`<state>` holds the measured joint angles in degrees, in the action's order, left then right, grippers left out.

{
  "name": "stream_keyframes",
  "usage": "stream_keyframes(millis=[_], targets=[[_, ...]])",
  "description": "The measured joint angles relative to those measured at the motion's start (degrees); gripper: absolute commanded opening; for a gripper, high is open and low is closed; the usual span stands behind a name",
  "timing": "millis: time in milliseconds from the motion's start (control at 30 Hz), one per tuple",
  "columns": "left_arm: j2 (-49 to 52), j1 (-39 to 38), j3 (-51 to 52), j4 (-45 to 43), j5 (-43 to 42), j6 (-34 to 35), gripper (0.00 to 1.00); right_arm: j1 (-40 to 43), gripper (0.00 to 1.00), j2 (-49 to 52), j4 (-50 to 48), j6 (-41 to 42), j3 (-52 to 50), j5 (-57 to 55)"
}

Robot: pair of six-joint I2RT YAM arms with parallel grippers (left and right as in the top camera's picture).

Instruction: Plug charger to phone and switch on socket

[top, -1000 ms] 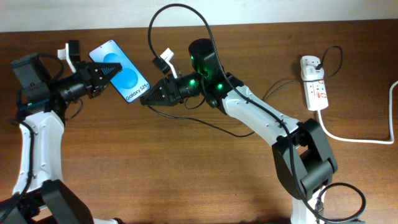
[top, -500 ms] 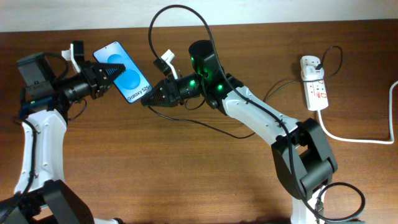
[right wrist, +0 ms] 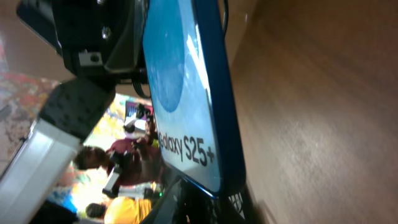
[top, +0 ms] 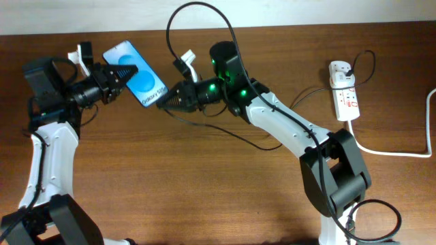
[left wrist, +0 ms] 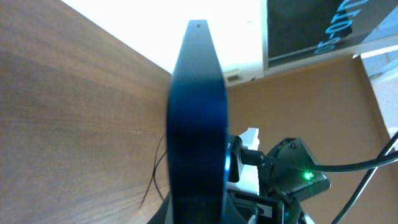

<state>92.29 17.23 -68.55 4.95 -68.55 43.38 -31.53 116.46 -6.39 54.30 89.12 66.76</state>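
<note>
Your left fingers (top: 120,75) pinch the phone (top: 144,83) above the tabletop (top: 204,190). Right fingers (top: 172,102) sit at its lower end; you cannot tell whether they are spread or pinching.

There were one phone (top: 136,75), one charger (top: 196,5), one socket (top: 344,95), one white cord (top: 388,151), one tabletop (top: 170,190), and two claws: left claw (top: 126,73), right claw (top: 167,103).

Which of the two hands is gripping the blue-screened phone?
The left hand: it is clamped on the upper end of the slim blue-screened smartphone. The right hand only points its tips at the phone's lower end.
</note>
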Motion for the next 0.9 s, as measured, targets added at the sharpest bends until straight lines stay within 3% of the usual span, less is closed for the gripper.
stream_keyframes(millis=[133,267,400,500,633,833,900], targets=[[0.0,-0.15,0.28,-4.96,0.11,6.14,0.0,0.04,0.27,-0.26,-0.44,0.61,1.49,-2.91],[0.0,0.02,0.7,-4.79,-0.68,7.39,0.0,0.2,0.39,-0.26,0.09,0.87,1.79,-5.05],[0.0,2.47,0.96,-4.63,-1.51,6.54,0.0,2.73,0.59,-0.26,4.24,-0.44,2.14,-5.92],[0.0,3.1,1.01,-1.2,-1.55,2.23,0.0,5.51,0.62,-0.28,6.32,-2.8,2.36,-5.79],[0.0,3.1,1.29,5.9,-4.94,-9.38,0.0,10.64,0.69,-0.42,17.9,-14.69,2.86,-6.95],[-0.24,2.69,1.29,6.19,-16.22,-24.02,0.0,16.35,0.73,-0.48,39.08,-40.98,3.23,-19.08],[-1.22,1.75,1.31,6.21,-17.42,-25.75,0.0,16.94,0.74,-0.59,41.77,-44.87,3.23,-23.06]])
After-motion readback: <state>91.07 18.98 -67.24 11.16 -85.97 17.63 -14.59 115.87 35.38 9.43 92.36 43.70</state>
